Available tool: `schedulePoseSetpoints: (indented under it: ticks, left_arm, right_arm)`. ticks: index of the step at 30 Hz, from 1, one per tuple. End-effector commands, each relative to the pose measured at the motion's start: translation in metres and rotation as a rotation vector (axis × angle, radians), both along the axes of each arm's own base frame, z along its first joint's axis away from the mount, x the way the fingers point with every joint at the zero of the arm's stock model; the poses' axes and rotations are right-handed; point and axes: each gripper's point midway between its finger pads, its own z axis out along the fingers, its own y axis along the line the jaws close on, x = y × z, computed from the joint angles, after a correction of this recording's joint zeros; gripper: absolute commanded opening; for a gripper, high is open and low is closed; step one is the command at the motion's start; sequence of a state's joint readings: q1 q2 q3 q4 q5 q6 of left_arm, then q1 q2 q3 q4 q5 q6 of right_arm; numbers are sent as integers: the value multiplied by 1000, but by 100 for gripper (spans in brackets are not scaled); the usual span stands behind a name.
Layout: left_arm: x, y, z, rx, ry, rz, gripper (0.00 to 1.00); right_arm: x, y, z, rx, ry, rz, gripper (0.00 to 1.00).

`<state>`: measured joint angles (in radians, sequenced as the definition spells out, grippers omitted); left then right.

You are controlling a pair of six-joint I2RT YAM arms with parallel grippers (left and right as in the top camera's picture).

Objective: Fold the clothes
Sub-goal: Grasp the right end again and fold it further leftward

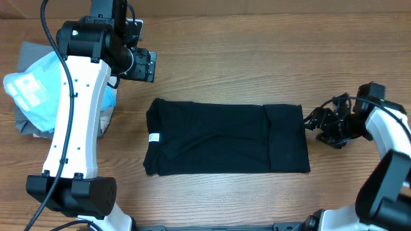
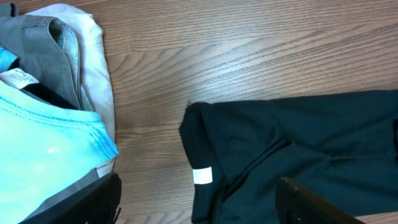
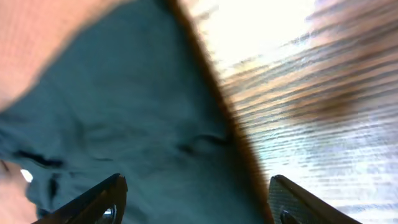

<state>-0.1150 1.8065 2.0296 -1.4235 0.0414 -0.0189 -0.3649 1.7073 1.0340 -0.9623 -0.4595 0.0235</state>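
The left arm (image 1: 72, 128) reaches from seven o'clock up to eleven, its left gripper (image 1: 142, 65) pointing down at the table with jaws spread and empty, while the right arm (image 1: 393, 138) bends up from five o'clock, its right gripper (image 1: 321, 125) at three, likewise spread and empty.

One black T-shirt (image 1: 218, 138), one light blue garment (image 1: 32, 90), two robot arms (image 1: 74, 122) (image 1: 393, 128), one table (image 1: 257, 51).

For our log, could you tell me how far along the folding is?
Done: the shirt lies as a rectangle, its right end folded over. In hand: nothing; the left gripper and right gripper are open and empty. Left: probably another fold to shorten it.
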Motion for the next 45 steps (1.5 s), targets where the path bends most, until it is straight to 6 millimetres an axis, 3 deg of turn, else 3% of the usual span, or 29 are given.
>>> schedulePoseSetpoints:
  ticks: [1, 5, 11, 17, 18, 20, 22, 26, 29, 34, 39, 45]
  left_arm:
    - [1, 1, -1, 3, 0, -16, 82]
    - [0, 1, -1, 4, 5, -16, 83]
    - [1, 1, -1, 3, 1, -16, 84]
    - [1, 1, -1, 4, 1, -16, 84]
    - [1, 1, -1, 3, 2, -16, 84]
    - [1, 1, -1, 4, 2, -16, 84]
    - [1, 1, -1, 3, 3, -16, 84]
    - [1, 1, -1, 3, 2, -16, 84]
    - [1, 1, -1, 3, 3, -16, 84]
    - [0, 1, -1, 4, 6, -16, 84]
    - [0, 1, -1, 4, 4, -16, 84]
    - [1, 1, -1, 3, -1, -16, 84]
  right_arm:
    - [-6, 0, -20, 5, 43, 49, 71]
    - [-9, 2, -32, 29, 81, 48, 64]
    - [-4, 24, -20, 159, 6, 111, 58]
    - [-6, 26, -20, 164, 20, 110, 39]
    - [-7, 26, -20, 166, 23, 110, 39]
    - [-11, 25, -23, 154, 38, 112, 54]
    - [-13, 23, -29, 138, 46, 102, 54]
    - [-15, 26, -34, 154, 41, 80, 42]
    - [-15, 28, -34, 162, 38, 79, 21]
    - [-9, 31, -17, 200, 22, 91, 5]
    - [-9, 25, 12, 145, 44, 114, 4]
    - [-17, 46, 36, 70, 34, 191, 4]
